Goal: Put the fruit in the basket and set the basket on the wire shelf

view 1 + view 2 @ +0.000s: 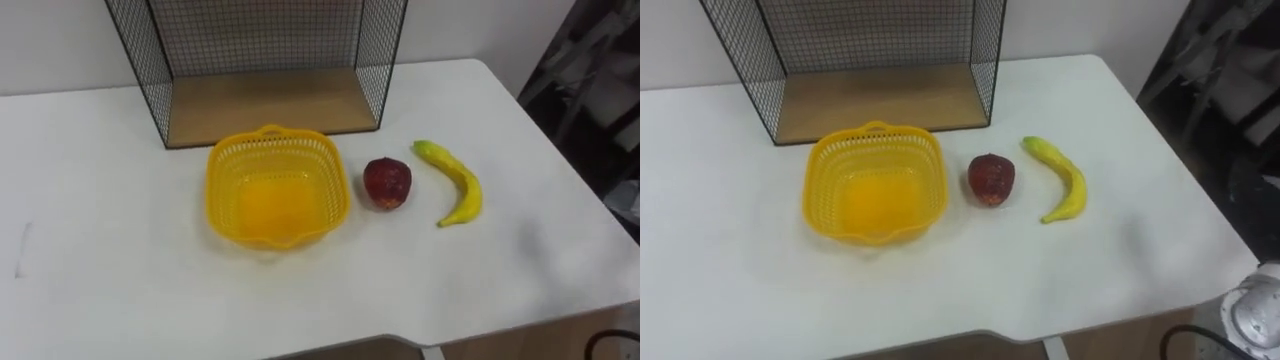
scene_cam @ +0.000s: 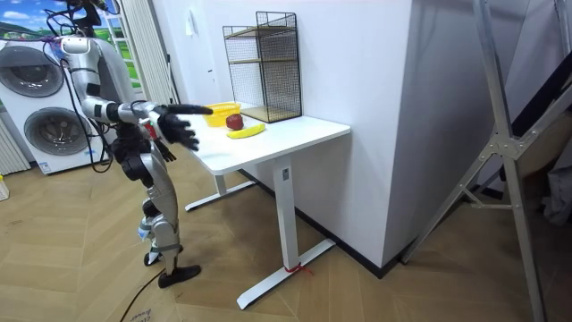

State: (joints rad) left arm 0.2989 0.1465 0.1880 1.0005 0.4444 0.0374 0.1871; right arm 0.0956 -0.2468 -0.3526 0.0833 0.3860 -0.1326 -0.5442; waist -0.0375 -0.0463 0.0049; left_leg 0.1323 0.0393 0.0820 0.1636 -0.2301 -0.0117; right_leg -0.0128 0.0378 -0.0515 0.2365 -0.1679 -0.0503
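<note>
In the left eye view I am looking down at the white worktop (image 1: 100,260). The yellow basket (image 1: 276,190) is sitting empty at the frame's centre, just below the wire shelf (image 1: 262,100) at the top. The red apple (image 1: 387,184) is lying just beside the basket's right rim, with a thin gap between them. The banana (image 1: 456,182) is lying right of the apple and apart from it, its long axis running roughly top to bottom of the frame and its curve bulging right. I am finding no label or writing I can read on any of them. The right eye view is giving me the same layout. In the room view the robot is standing at the worktop's end on the room view's left, with its right arm stretched toward the things. The right hand (image 2: 179,132), on the camera-side arm, is held out level and open above the worktop's height, fingers spread and holding nothing. The left hand (image 2: 186,109) is pointing mostly down; it is open too. I am judging the right hand the nearer one, since both fruits are lying right of the basket.
</note>
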